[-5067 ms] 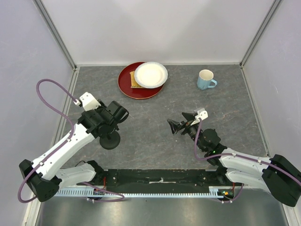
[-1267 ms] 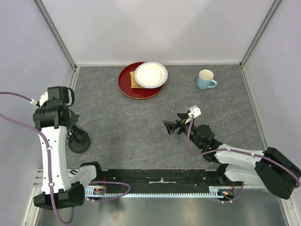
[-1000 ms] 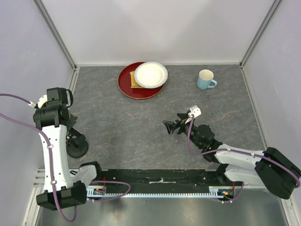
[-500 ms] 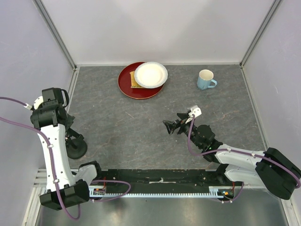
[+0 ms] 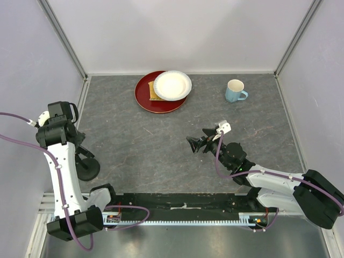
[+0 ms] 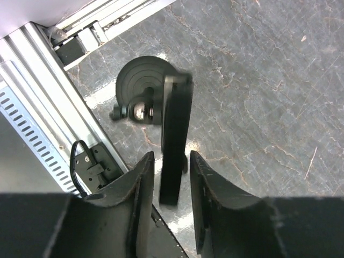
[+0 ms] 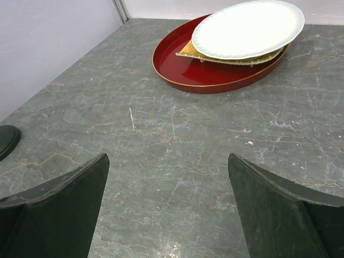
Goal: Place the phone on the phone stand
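Judging from the left wrist view, the placing is taken to be all but done. The phone [image 6: 174, 134] is seen edge-on and tilted, its back met by the small head at the top of the phone stand [image 6: 141, 78], whose round base is set on the worktop [image 6: 258, 97] near the front left corner. The left gripper [image 6: 171, 158] is held above it, with the jaws set narrowly on either side of the phone's edge. A sliver of worktop is seen beside one finger, but whether the phone is pinched or let go cannot be told. The right gripper [image 5: 194, 145] is hung low over the middle of the worktop, well apart from the phone stand, its jaws spread wide with nothing between them. What is judged to be left is little: the phone's seating is to be confirmed, any grip loosened, and the left arm lifted clear without the phone stand being tipped.
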Tool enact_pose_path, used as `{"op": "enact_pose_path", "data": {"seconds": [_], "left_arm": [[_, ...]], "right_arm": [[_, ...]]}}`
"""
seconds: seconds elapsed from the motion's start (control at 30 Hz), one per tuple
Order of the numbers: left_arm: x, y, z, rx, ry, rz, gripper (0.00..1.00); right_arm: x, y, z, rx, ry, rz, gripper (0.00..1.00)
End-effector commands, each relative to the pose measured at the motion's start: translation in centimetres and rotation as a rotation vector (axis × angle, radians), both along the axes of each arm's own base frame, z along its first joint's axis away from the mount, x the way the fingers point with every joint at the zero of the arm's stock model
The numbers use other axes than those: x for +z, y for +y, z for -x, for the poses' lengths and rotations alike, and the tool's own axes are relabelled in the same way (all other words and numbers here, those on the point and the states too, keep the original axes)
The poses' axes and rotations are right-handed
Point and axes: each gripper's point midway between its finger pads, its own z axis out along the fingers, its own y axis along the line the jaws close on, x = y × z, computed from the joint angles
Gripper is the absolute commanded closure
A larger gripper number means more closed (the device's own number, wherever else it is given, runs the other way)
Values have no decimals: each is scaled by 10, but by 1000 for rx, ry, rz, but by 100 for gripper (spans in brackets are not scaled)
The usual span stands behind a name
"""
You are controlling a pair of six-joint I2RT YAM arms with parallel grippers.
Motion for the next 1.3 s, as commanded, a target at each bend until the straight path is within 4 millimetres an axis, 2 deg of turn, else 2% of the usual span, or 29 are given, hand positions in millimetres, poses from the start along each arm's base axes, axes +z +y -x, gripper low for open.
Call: {"op": "enact_pose_path", "data": {"seconds": [0.0,0.07,0.1,0.13,0.2,0.4,0.7,0.83,1.03,1.27], "left_arm": [[-11,-8,47,5,183,26,53],[-10,-7,47,2,179,20,48],[-9,-8,47,1,175,20,43],[-9,-8,46,-3,174,23,36],[-7,-8,46,-5,167,20,16],[3,-9,43,-19,128,11,7],[33,-9,38,-54,29,-27,4],[43,-6,40,-35,-9,-59,7],[78,2,44,-16,-105,-162,8],[102,-8,31,-95,-210,-164,11]], "right_arm": [[25,0,-4,-13,-49,-54,2],[24,0,-4,-13,-48,-50,2],[24,0,-4,-11,-47,-51,2],[24,0,-4,-13,-47,-52,2],[24,1,-4,-10,-47,-49,2],[21,1,-5,-10,-42,-40,2],[21,2,-6,-11,-38,-33,2],[20,2,-7,-18,-36,-30,2],[21,2,-7,-18,-33,-27,2],[18,3,-9,-21,-21,-14,2]]}}
